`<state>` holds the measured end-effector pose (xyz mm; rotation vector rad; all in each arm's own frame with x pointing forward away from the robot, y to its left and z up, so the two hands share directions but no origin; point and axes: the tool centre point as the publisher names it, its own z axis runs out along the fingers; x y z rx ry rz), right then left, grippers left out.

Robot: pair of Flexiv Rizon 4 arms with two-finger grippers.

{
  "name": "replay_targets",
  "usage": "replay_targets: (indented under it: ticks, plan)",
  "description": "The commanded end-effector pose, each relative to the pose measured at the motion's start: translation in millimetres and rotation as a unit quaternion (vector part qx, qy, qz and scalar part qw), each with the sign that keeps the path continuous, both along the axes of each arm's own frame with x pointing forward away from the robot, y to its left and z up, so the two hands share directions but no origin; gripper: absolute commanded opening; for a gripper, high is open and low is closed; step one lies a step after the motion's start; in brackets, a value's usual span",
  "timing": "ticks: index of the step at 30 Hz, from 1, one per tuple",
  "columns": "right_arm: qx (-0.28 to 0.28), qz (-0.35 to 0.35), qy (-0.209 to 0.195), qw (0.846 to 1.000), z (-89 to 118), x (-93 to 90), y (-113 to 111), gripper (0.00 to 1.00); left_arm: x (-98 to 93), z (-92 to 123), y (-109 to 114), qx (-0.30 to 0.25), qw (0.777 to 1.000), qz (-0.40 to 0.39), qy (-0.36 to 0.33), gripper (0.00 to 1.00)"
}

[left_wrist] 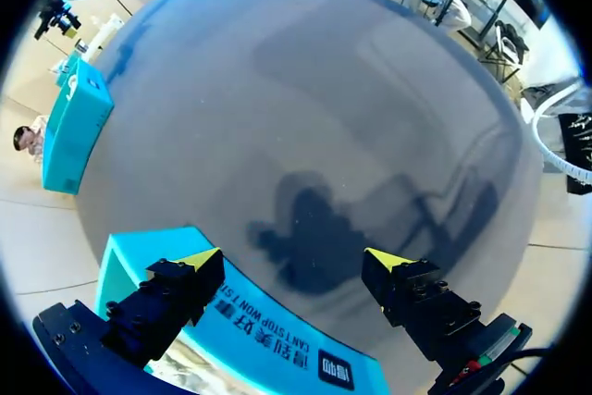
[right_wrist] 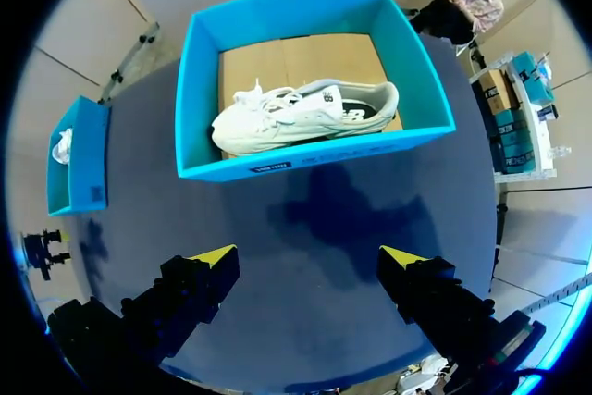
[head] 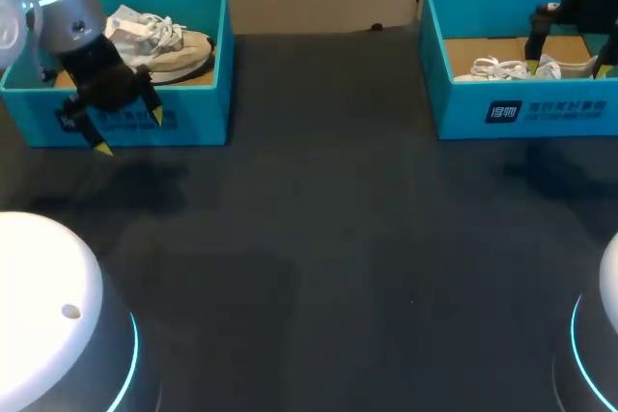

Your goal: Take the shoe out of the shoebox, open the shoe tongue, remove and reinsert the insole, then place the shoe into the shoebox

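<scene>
Both spread wide, left tool [left_wrist: 293,258], right tool [right_wrist: 309,254], shoe [right_wrist: 305,116] in shoebox [right_wrist: 388,143] ahead of right tool

Head view: fixed, high behind, looking down on table [head: 338,238]. Left wrist view: close over left shoebox [left_wrist: 277,335], facing across table. Right wrist view: higher, overlooking right shoebox [right_wrist: 370,147]. All share both shoeboxes.
</scene>
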<state>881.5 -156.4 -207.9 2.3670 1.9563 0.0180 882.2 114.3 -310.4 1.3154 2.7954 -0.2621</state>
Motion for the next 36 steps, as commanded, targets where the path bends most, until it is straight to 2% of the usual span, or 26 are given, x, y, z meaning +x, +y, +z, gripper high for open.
replay_targets:
  ticks: [1, 5, 11, 14, 18, 31, 36]
  plan:
    - [0.0, 0.0, -0.001, 1.0, -0.5, -0.5, -0.1, 1.0, -13.0, 8.6, -0.3, 0.004, 1.0, 0.001, -0.024, 1.0]
    - [0.0, 0.0, -0.001, 1.0, -0.5, -0.5, -0.1, 1.0, -15.6, 13.2, -2.8, 0.001, 1.0, 0.0, -0.019, 1.0]
    - [0.0, 0.0, -0.001, 1.0, -0.5, -0.5, -0.1, 1.0, -9.0, 25.9, -2.1, 0.002, 1.0, 0.006, -0.021, 1.0]
    - [0.0, 0.0, -0.001, 1.0, -0.5, -0.5, -0.1, 1.0, -1.1, 32.0, -1.1, 0.005, 1.0, 0.011, -0.026, 1.0]
    - [0.0, 0.0, -0.001, 1.0, -0.5, -0.5, -0.1, 1.0, 23.3, 39.1, 1.8, 0.015, 0.999, 0.036, -0.021, 1.0]
    - [0.0, 0.0, -0.001, 1.0, -0.5, -0.5, -0.1, 1.0, 23.3, 39.1, 1.8, 0.015, 0.999, 0.036, -0.021, 1.0]
    - [0.0, 0.0, -0.001, 1.0, -0.5, -0.5, -0.1, 1.0, 50.4, 58.7, 18.3, 0.002, 0.999, 0.032, -0.043, 1.0]
